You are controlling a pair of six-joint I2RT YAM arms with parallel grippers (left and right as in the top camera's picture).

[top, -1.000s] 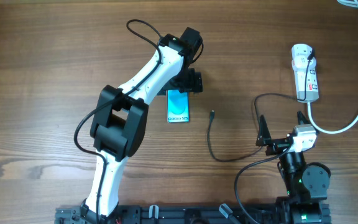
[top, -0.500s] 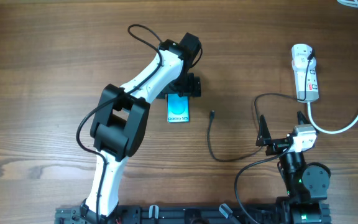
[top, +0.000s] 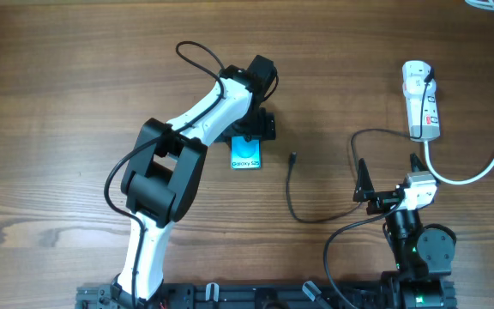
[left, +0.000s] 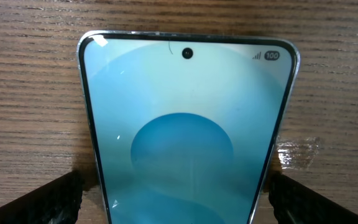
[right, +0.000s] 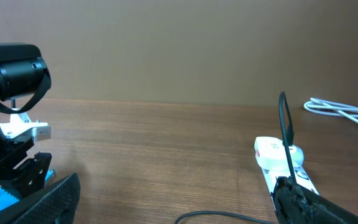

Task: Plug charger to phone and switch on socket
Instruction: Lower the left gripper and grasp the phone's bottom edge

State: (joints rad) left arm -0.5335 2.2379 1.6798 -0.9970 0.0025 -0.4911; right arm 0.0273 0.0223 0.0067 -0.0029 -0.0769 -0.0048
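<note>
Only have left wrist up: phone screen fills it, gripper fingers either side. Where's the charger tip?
Observer: The charger's connector tip lies on the table to the right of the phone, apart from it, with nothing holding it.
Operator: And the other side?
Observer: The right gripper is open and empty, back near its base.
Operator: Where's power?
Observer: The socket lies beyond the right gripper at the table's right side, and its thick white cord loops off toward the edge.
</note>
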